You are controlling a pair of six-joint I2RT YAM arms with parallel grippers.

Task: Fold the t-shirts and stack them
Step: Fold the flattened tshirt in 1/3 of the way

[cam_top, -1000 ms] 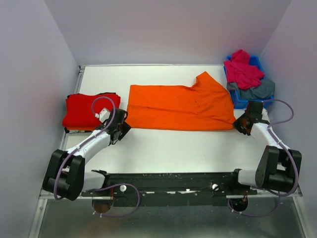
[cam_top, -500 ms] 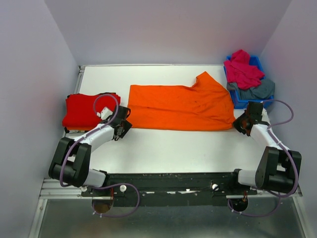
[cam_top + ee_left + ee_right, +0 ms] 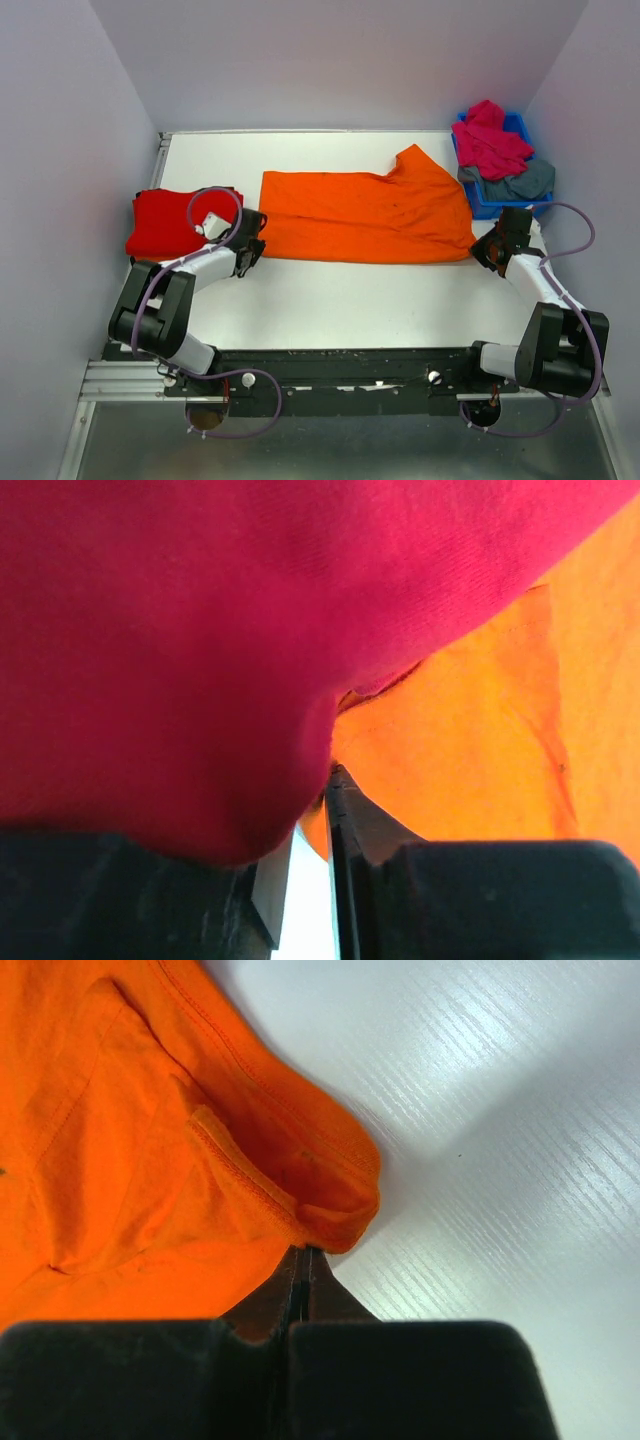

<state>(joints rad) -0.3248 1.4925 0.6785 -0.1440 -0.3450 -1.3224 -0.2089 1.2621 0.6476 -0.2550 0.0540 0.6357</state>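
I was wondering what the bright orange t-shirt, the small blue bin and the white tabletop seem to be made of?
The bright orange t-shirt: soft matte knit cloth, probably cotton; stitched hems, limp folds.
The small blue bin: likely rigid plastic; smooth straight rim.
The white tabletop: hard, faintly glossy board, perhaps laminate; fine streaked grain.

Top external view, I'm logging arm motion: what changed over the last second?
The left tool slid slightly away, to the near-left corner of the orange t-shirt, its arm swinging in. The right tool, pinching that shirt's near-right corner, the red t-shirt and the blue bin stayed put.
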